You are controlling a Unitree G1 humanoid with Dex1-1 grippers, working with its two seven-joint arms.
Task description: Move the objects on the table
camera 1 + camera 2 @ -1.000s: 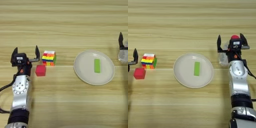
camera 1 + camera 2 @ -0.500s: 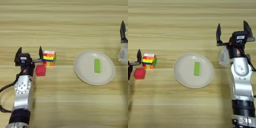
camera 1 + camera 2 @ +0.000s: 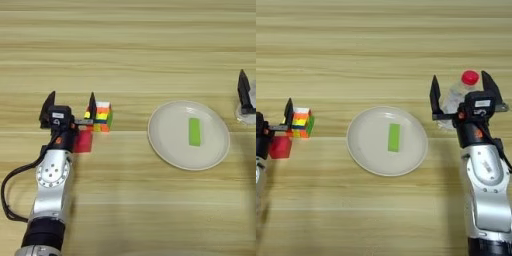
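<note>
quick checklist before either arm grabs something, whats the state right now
1. Left end effector open: ok.
2. Red cube between its fingers: not ok, the cube lies nearer the robot than the fingertips.
3. Puzzle cube clear of the left fingers: cannot tell, one fingertip is right beside it.
4. Right end effector open around the bottle: ok.
5. Bottle upright: not ok, it lies tilted, red cap away from the robot.
6. Plate holds only the green strip: ok.

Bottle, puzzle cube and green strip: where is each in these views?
Bottle [image 3: 470,77], right eye view, on its red cap.
Puzzle cube [image 3: 101,117], left eye view, middle of its striped side.
Green strip [image 3: 393,137], right eye view, middle of its flat top.
</note>
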